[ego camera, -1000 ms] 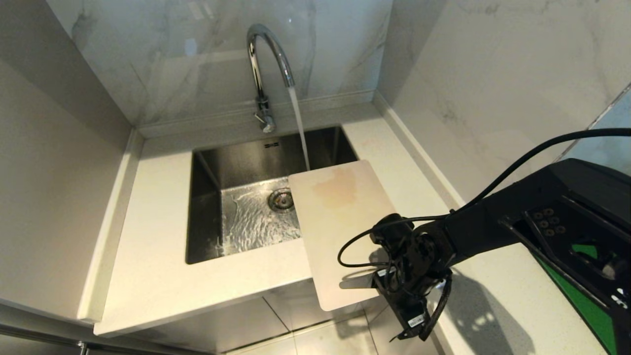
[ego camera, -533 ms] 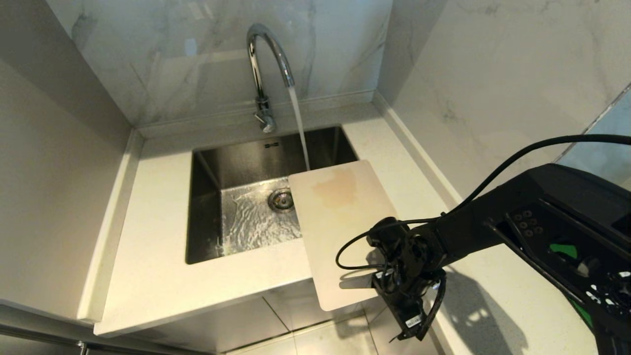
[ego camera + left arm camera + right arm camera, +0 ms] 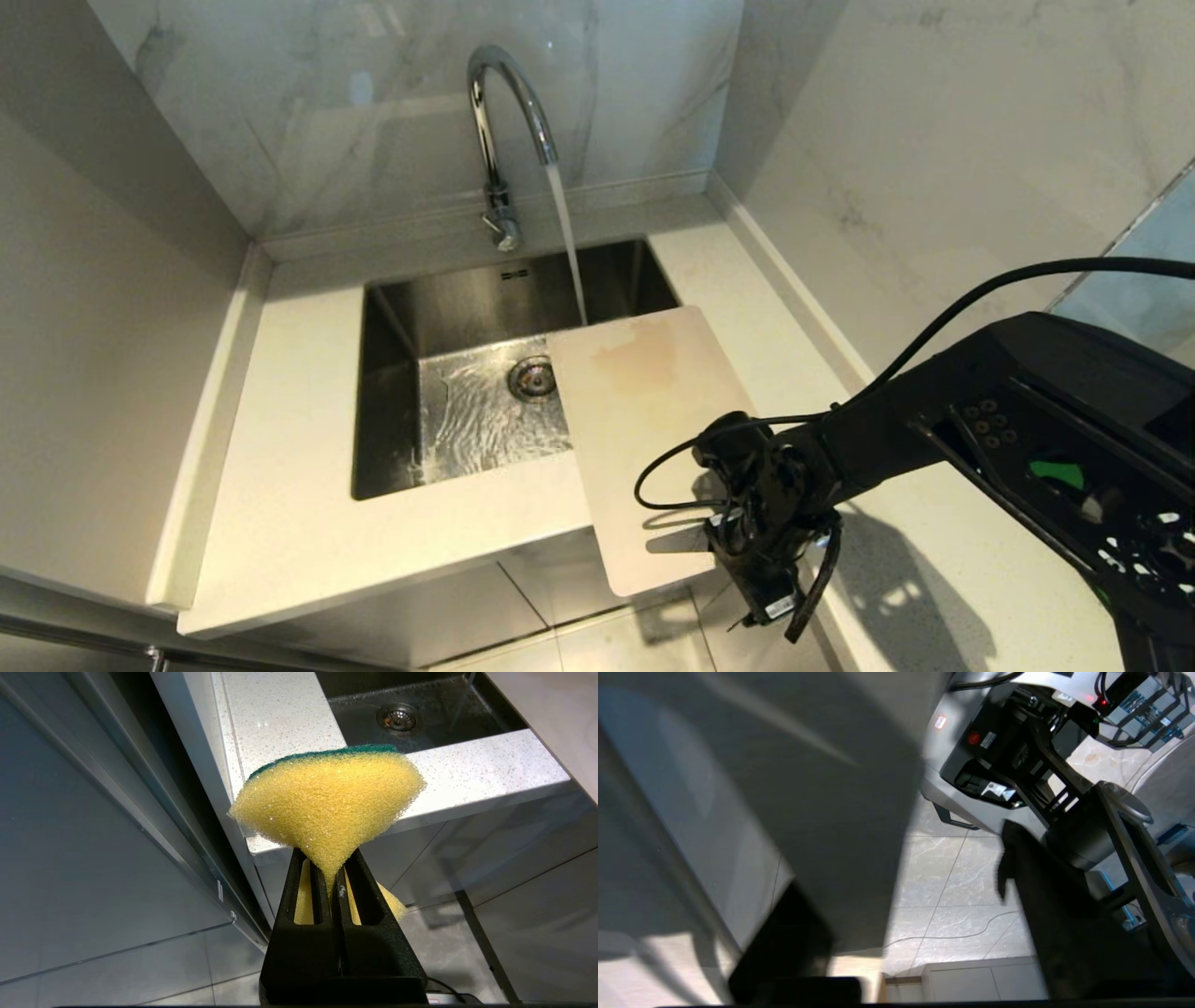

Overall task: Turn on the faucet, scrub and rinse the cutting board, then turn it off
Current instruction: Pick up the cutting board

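Cutting board lay flat on the bench, its far corner reaching over the sink and its near end jutting past the bench's front edge above the floor. That overhang likely served the grasp, since it left the board's underside free for a finger to slip beneath. A tan stain marked the far part of the board, close to where water from the faucet fell into the sink just past the board's far edge, so the tap was already running and the scrubbing not yet done. The right pincer sat at the board's near right corner; in the right wrist view its two dark fingers stood apart with the board's edge between them, not visibly clamped. The left pincer, low beside the bench front, was closed on a yellow-and-green sponge, held ready for scrubbing.
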Available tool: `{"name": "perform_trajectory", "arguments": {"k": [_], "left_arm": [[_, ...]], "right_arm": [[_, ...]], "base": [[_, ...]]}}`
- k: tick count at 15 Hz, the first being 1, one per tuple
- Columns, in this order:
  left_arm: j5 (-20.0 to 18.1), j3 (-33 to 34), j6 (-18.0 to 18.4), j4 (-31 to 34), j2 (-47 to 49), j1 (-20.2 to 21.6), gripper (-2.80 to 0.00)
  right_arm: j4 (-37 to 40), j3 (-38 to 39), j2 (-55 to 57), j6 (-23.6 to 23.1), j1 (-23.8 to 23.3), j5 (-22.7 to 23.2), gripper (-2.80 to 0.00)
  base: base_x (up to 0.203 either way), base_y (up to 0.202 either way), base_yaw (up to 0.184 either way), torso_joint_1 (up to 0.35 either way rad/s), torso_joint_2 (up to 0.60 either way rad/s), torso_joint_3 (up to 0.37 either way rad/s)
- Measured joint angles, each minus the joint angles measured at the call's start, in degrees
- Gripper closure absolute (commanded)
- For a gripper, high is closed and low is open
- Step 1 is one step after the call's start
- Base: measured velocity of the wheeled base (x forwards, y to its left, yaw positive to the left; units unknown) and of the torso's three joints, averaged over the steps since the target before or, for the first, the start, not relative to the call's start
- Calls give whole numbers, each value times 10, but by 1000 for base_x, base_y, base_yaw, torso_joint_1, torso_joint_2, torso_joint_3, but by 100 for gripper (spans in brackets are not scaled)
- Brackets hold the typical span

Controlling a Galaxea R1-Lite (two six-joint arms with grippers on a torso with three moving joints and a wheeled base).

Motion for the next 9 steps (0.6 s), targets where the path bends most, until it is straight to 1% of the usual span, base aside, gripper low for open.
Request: {"name": "perform_trajectory", "arguments": {"k": [9], "left_arm": [[0, 0, 0, 0, 0, 0, 0]], "right_arm": [[1, -18, -7, -1, 2, 1, 0]], "base": [[0, 0, 0, 0, 0, 0]]}}
